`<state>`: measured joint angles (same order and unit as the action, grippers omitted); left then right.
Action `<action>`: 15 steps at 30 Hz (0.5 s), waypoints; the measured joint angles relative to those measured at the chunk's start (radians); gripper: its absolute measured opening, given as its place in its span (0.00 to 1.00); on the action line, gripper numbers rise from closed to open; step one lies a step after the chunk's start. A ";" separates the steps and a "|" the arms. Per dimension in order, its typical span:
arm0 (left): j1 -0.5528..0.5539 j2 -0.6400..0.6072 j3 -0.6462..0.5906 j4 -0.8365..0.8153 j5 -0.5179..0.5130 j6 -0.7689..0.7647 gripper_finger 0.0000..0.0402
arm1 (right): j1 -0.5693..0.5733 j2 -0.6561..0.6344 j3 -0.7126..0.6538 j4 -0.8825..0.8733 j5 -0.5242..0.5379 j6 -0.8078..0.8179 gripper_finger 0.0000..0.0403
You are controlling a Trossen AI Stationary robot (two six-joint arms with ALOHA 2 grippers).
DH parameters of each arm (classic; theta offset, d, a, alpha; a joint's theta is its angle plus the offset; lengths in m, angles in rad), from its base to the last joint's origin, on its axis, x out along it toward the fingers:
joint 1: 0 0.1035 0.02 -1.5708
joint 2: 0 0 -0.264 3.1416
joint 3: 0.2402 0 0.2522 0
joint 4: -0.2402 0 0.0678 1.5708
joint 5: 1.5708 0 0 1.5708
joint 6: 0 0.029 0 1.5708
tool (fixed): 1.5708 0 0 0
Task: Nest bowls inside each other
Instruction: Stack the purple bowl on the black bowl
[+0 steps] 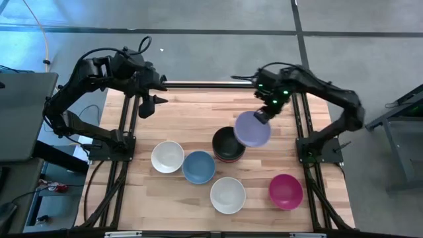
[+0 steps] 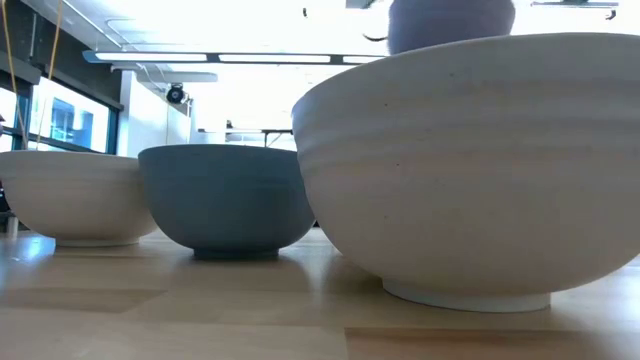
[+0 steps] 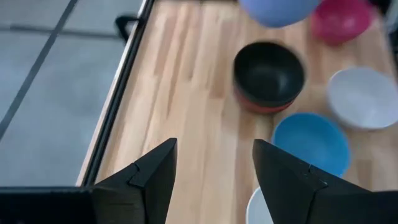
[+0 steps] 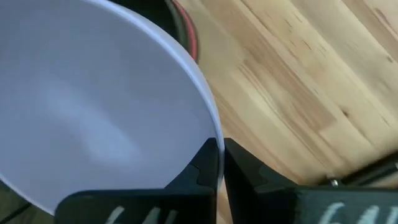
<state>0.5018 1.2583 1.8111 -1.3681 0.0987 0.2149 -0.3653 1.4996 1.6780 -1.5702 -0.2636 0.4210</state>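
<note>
My right gripper (image 1: 264,116) is shut on a lavender bowl (image 1: 252,129), carried in the air beside and partly over a stack topped by a black bowl (image 1: 227,143) with a reddish bowl under it. In the low view the lavender bowl (image 2: 450,22) shows high up behind a white bowl (image 2: 470,160). On the table stand a white bowl (image 1: 167,157), a light blue bowl (image 1: 198,166), another white bowl (image 1: 227,195) and a magenta bowl (image 1: 285,190). My left gripper (image 1: 147,106) is open, raised over the table's far left part. My right gripper pinches the lavender bowl's rim (image 4: 211,134), one finger (image 4: 199,165) inside the bowl and one (image 4: 249,171) outside. It reaches the rim at the bowl's far side, slanting down. The bowl is lifted clear of the table, mouth up and tilted.
Bare wood lies along the table's far half and near left corner (image 1: 132,205). Black frame rails (image 1: 129,125) run along the left and right edges. The low view is mostly filled by the near white bowl, the blue bowl (image 2: 228,200) and the other white bowl (image 2: 75,195).
</note>
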 joint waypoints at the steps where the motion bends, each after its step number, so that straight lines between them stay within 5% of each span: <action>1: 0.000 0.000 0.000 -0.018 -0.027 -0.003 0.49 | 0.011 0.036 0.029 0.000 -0.005 -0.008 0.00; 15: 0.002 -0.086 -0.056 -0.035 -0.050 0.010 0.49 | 0.092 0.423 0.252 0.003 -0.035 -0.116 0.00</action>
<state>0.5037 1.1728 1.7555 -1.4027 0.0483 0.2250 -0.2729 1.9225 1.9298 -1.5672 -0.2985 0.3053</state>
